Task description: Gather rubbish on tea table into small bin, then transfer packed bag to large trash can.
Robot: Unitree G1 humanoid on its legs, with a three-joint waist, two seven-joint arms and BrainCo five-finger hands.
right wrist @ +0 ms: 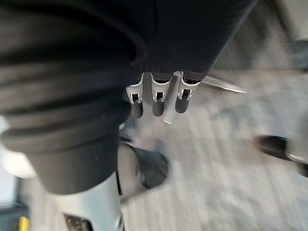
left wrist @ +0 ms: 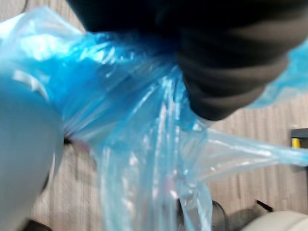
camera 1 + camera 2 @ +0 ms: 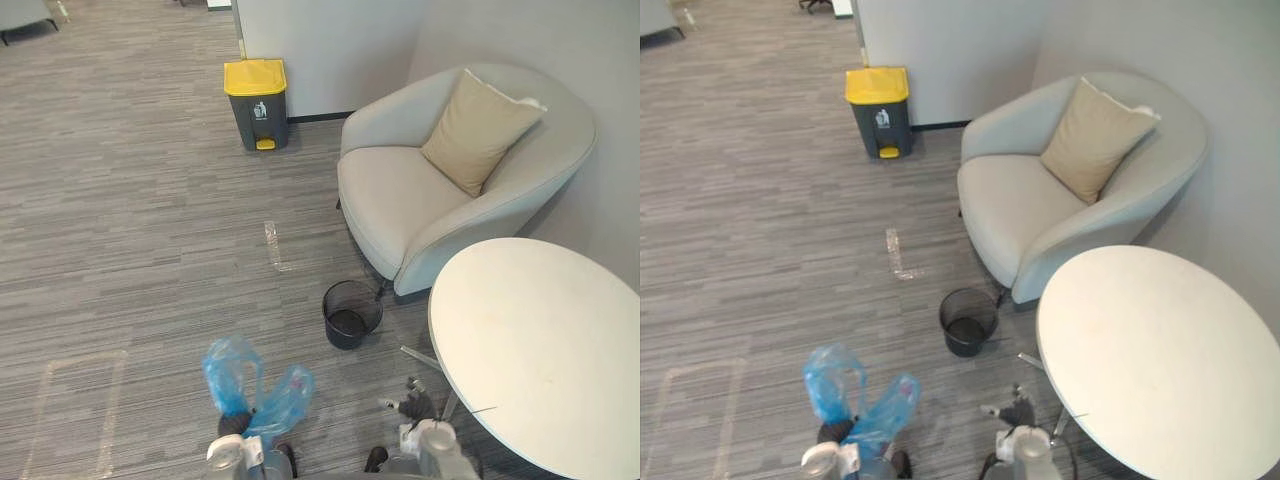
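Left eye view shows the blue bag (image 3: pixel 255 385) bunched above the left hand (image 3: pixel 234 424), which is clenched round its neck, with the small black bin (image 3: pixel 352 313) at two o'clock, the yellow-lidded trash can (image 3: pixel 256 103) at twelve, and the right hand (image 1: pixel 157 98) loose-fingered and empty.

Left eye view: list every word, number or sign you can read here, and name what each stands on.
White sign on the large trash can's dark front: too small to read.
Small bin, blue bag, table, armchair: no text seen.
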